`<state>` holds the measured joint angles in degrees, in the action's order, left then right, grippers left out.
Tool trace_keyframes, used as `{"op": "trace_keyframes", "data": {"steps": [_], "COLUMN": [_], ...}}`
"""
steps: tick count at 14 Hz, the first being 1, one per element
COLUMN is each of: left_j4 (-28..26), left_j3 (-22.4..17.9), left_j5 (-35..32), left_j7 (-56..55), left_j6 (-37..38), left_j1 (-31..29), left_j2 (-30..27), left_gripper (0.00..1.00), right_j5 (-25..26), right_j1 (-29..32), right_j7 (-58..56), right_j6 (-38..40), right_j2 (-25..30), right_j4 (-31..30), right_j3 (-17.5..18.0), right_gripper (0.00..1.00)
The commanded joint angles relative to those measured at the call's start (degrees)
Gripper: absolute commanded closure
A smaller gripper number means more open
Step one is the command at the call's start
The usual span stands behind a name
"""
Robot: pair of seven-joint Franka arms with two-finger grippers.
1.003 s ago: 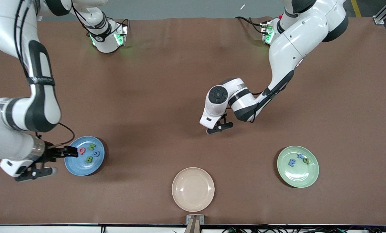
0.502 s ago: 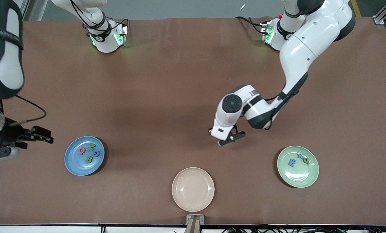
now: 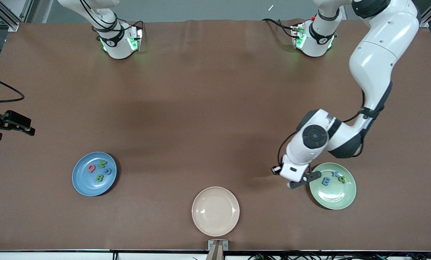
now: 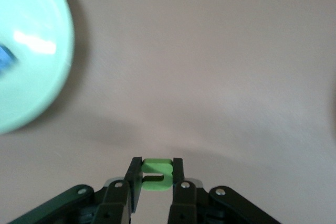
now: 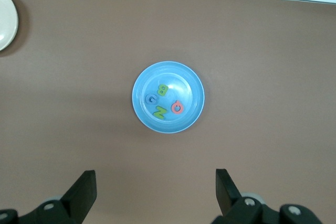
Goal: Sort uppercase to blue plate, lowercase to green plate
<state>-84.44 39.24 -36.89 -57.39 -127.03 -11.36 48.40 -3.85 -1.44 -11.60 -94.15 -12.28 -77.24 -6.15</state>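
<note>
Green lowercase u: I see it clamped in left gripper fingers, over table beside green plate. Four capitals lie on blue plate. Right gripper: fingers spread, high over the table.

Both arms have glossy white rounded shells with black joint bands, green lights glowing at their bases, thin black cables along the links, and black two-finger grippers, the left gripper with small silver screws on its fingers.
</note>
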Motion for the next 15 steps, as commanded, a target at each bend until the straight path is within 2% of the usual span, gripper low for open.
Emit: {"op": "trace_keyframes", "data": {"steps": [1, 3, 5, 7, 8, 9, 11, 12, 15], "left_j4": [-0.2, -0.2, -0.4, -0.9, -1.2, -1.9, -2.2, -2.0, -1.7], "left_j3": [0.4, 0.3, 0.1, 0.0, 0.0, 0.0, 0.4, 0.6, 4.6], "left_j5": [-0.2, 0.0, -0.3, -0.2, -0.3, -0.4, -0.1, -0.1, 0.1], "left_j7": [8.8, 12.5, 13.2, 16.2, 16.4, 16.8, 17.3, 17.4, 17.7], "left_j6": [1.0, 1.0, 1.1, 1.1, 1.2, 1.3, 4.0, 7.1, 13.8], "left_j1": [-5.9, -8.1, -10.0, -11.9, -12.8, -13.5, -13.9, -13.9, -16.0], "left_j2": [-0.6, -0.4, -0.2, 0.1, 0.1, -0.2, -1.4, -3.3, -7.9], "left_gripper": [1.00, 0.99, 0.96, 0.88, 0.79, 0.62, 0.01, 0.00, 0.00], "right_j5": [1.2, 2.2, 2.5, 3.8, 3.8, 3.8, 3.8, 3.8, 3.9], "right_j1": [0.0, 0.0, 0.0, 0.0, 0.0, 0.0, 0.0, 0.0, -0.2], "right_j7": [1.5, 1.5, 1.4, 1.4, 1.4, 1.5, 2.7, 3.7, 3.6], "right_j6": [-5.8, -8.4, -8.4, -8.2, -8.0, -7.8, -7.5, -5.7, -1.4], "right_j2": [9.1, 13.2, 15.0, 15.4, 15.3, 15.3, 14.7, 14.6, 14.0], "right_j4": [-12.5, -18.5, -20.1, -20.1, -19.8, -19.8, -17.6, -15.8, -12.1], "right_j3": [1.0, 1.1, 1.1, 1.1, 1.1, 1.1, 1.1, 1.5, 1.5], "right_gripper": [0.00, 0.00, 0.00, 0.00, 0.00, 0.00, 0.00, 0.00, 0.00]}}
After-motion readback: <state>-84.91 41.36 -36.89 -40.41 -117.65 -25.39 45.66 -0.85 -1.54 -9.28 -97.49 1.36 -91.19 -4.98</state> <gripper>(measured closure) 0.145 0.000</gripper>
